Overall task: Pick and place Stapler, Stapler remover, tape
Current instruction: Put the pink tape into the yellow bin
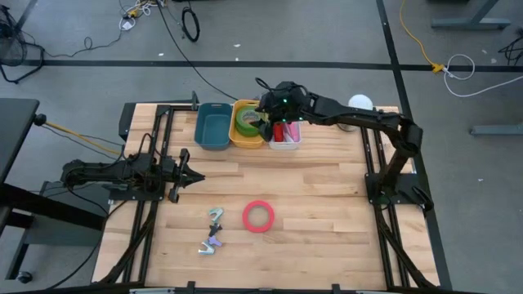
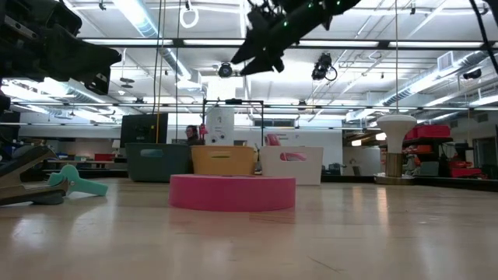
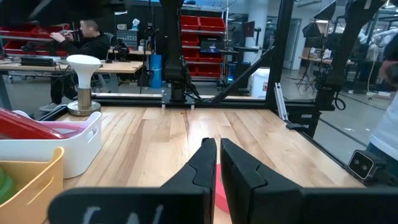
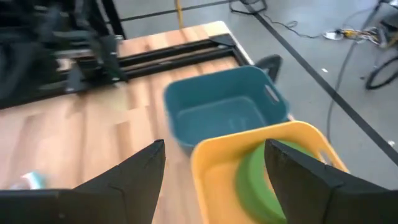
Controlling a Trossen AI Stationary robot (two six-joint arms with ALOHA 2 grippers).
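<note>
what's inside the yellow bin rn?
The yellow plastic bin holds the flat green ring-shaped tape roll, lying against one wall. The right pincer hovers open above it and covers part of the bin's floor, so anything under the roll can't be seen.

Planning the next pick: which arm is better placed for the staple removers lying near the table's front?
Left. Its shut gripper waits just behind the staple removers; the open right gripper is over the yellow bin.

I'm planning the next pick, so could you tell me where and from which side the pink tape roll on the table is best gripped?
Grip the pink tape roll across its band, one finger in the wide centre hole and one outside, coming straight down from above. It lies flat on the table, so its low wall offers little from the side. Probably the parked left gripper is nearer.
</note>
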